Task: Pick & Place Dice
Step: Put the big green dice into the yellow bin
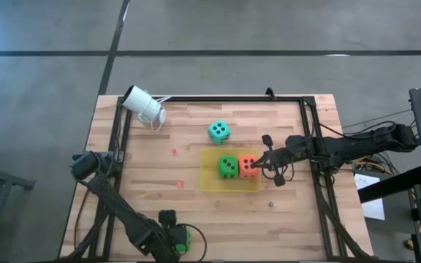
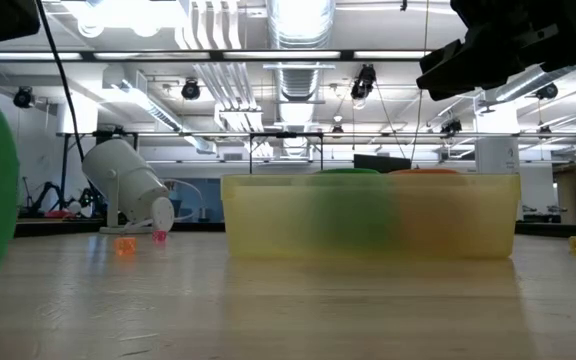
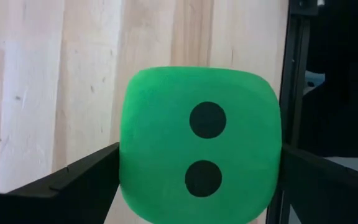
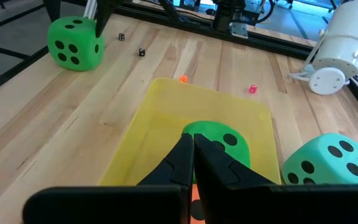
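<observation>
A grey floor (image 1: 42, 109) crossed by dark lines surrounds the table; ducts (image 2: 298, 20) run overhead.

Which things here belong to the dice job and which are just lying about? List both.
Job:
- green die in yellow tray
- orange die in tray, under shut right pincer
- teal die on table, beside tray
- second green die between left pincer's fingers

Lying about:
- white camera
- tiny dice on the wood
</observation>
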`<state>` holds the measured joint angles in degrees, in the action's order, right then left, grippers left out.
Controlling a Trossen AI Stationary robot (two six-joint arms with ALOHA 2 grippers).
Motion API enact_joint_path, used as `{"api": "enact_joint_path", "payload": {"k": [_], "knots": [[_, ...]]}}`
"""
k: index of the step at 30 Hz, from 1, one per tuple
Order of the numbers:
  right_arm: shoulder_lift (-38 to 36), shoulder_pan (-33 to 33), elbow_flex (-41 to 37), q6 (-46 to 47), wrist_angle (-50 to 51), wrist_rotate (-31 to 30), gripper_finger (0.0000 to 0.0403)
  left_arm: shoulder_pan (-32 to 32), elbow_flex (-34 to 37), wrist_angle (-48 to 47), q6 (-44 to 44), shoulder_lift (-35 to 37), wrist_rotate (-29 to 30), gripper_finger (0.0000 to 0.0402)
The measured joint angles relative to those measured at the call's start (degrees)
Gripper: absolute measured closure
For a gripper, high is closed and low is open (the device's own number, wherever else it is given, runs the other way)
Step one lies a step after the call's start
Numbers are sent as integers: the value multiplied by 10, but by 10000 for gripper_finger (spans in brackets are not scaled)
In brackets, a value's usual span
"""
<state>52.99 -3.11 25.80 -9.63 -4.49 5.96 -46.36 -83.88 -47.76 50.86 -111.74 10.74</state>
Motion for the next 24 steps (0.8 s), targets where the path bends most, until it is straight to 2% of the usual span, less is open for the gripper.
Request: {"api": "enact_joint_path", "payload": {"k": [8,17,24], "knots": [[0,0,0,0,0,0,394,3,0,1,-2,0,0,10],[0,0,0,0,-1,0,394,5,0,2,-27,-1,0,94],[0,0,0,2,-1,0,394,8,-2,0,-28,-1,4,107]]}}
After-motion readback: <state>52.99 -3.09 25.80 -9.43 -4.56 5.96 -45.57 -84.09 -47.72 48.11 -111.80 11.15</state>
